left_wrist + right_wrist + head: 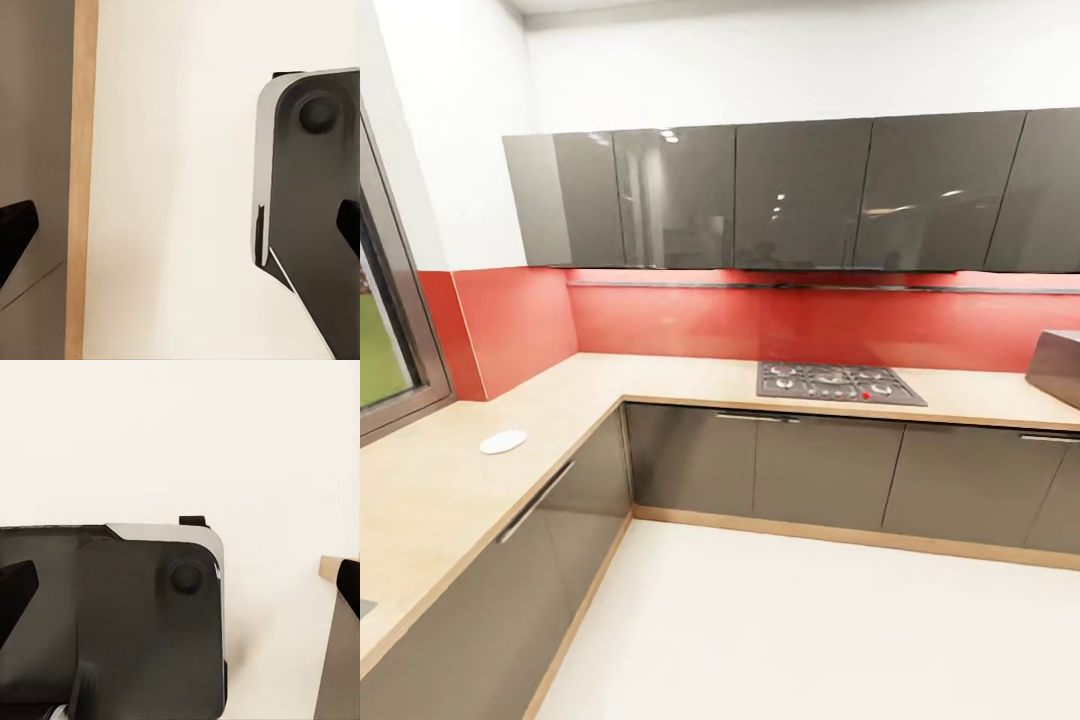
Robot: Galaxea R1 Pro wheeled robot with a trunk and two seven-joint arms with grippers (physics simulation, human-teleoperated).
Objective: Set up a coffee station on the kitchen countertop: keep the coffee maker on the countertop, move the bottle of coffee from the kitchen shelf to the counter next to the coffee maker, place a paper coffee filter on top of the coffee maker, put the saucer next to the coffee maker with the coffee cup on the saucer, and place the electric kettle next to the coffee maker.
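A small flat white round disc (503, 441) lies on the left run of a beige L-shaped counter (430, 500); from here I cannot tell whether it is the saucer or the paper coffee filter. The coffee maker, bottle of coffee, coffee cup, electric kettle and kitchen shelf are out of view. My left gripper (180, 232) hangs open over the pale floor, with nothing between its black fingertips (15, 234). My right gripper (180, 585) is open and empty too, above my own dark base (112, 615).
A gas hob (840, 383) sits in the back run of the counter, under glossy dark wall cabinets (800, 195) and a red backsplash. A dark box (1057, 365) stands at the far right, a window (380, 340) at the left. Pale floor (810, 630) spreads ahead.
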